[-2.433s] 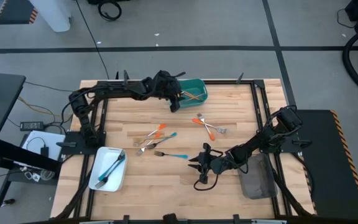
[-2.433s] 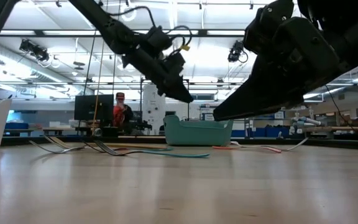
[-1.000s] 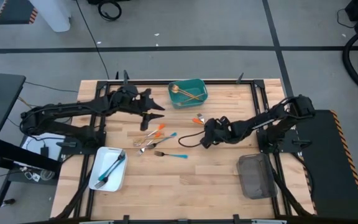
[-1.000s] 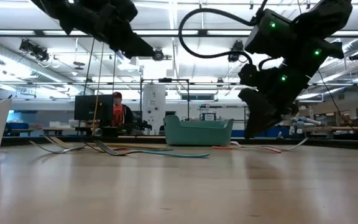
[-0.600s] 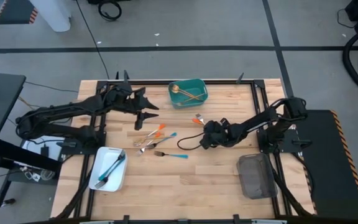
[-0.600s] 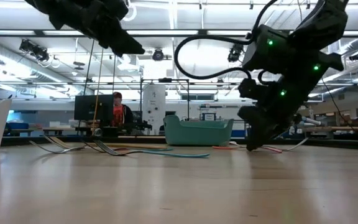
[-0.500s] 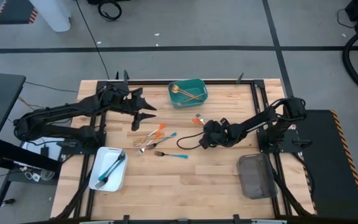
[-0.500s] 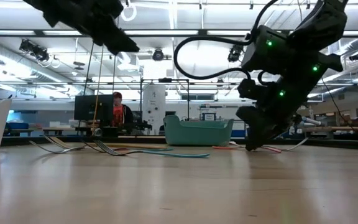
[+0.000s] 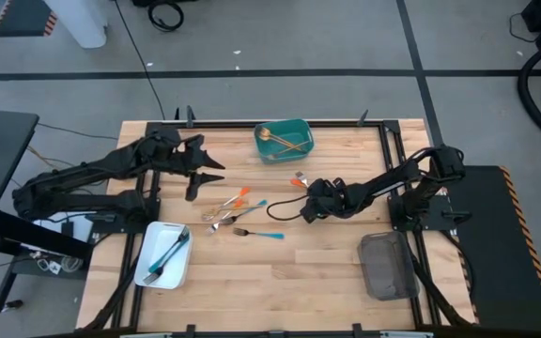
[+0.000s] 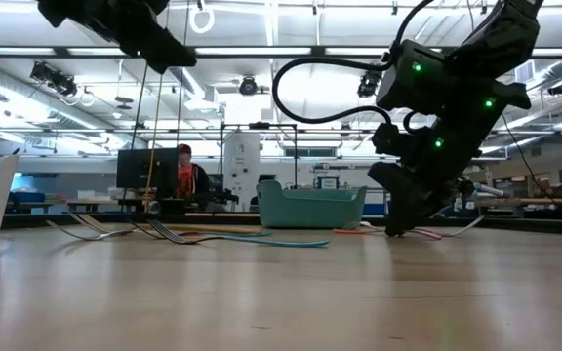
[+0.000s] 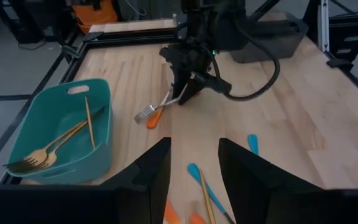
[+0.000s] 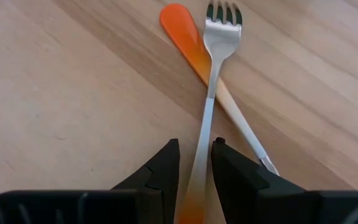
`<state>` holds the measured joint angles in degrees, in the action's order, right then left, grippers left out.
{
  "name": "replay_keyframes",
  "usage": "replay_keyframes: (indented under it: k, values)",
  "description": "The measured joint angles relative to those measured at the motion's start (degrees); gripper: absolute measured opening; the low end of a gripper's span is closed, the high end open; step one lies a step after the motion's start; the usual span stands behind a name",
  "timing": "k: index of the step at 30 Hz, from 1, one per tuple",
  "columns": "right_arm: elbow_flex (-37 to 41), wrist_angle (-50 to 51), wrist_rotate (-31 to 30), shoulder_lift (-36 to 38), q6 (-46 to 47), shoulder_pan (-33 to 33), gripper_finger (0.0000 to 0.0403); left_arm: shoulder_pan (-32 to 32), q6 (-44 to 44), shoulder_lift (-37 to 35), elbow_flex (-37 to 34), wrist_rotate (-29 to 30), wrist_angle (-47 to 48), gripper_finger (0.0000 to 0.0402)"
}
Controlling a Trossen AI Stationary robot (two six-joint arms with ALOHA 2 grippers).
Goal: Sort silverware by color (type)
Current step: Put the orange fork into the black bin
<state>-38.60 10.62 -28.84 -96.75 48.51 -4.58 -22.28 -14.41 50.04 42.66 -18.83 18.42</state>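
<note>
Two orange-handled forks (image 12: 219, 37) with silver heads lie crossed on the wooden table; they also show in the left wrist view (image 11: 151, 116). My right gripper (image 12: 195, 165) is down on them (image 9: 310, 199), part open around the handle of the upper fork. My left gripper (image 9: 200, 178) hangs open and empty above the table's left half (image 11: 194, 155). More orange- and blue-handled pieces (image 9: 233, 208) lie in a loose heap mid-table. Gold pieces lie in the teal tray (image 9: 299, 148). My right gripper has the upper fork's slim handle (image 12: 204, 140) between its two fingers, toward the orange end. The fingers come slanting down from the table's right and point along the handle. The fork lies flat on the table, crossed over the other fork's handle (image 12: 241, 124).
A white tray (image 9: 150, 246) at the near left holds blue-handled pieces. A grey tray (image 9: 388, 268) stands at the near right. A single blue-handled fork (image 9: 259, 234) lies near the heap. A person (image 10: 188, 175) stands far behind the table.
My left gripper has drawn back from the teal tray toward the table's left edge and risen, staying open. My right gripper has sunk a little onto the crossed orange forks and stays there.
</note>
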Motion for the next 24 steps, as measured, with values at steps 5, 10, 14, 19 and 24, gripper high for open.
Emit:
replay_keyframes:
  k: [5, 10, 14, 19, 24]
  values:
    - [0.01, 0.08, 0.33, -0.04, -0.04, 0.02, 0.0105, -1.09, -0.97, -0.66, -1.1, 0.26, 0.3, 0.0142]
    - [0.05, 0.08, 0.34, -0.07, -0.03, 0.02, 0.0105, -1.66, 1.5, -1.12, -1.1, 0.38, -0.45, 0.0142]
    - [0.08, 0.01, 0.33, -0.1, 0.4, -0.01, 0.0105, -1.33, 3.13, -2.84, -1.1, 0.33, 0.3, 0.0142]
    - [0.1, 0.01, 0.45, -0.11, 0.76, -0.02, 0.0105, 0.26, 3.69, -6.58, -2.85, 0.33, 1.12, 0.0142]
    - [0.12, 0.15, 1.28, 0.18, 1.44, 0.0, 0.0105, 0.6, 3.69, -11.62, -7.16, 0.52, -1.19, 0.0142]
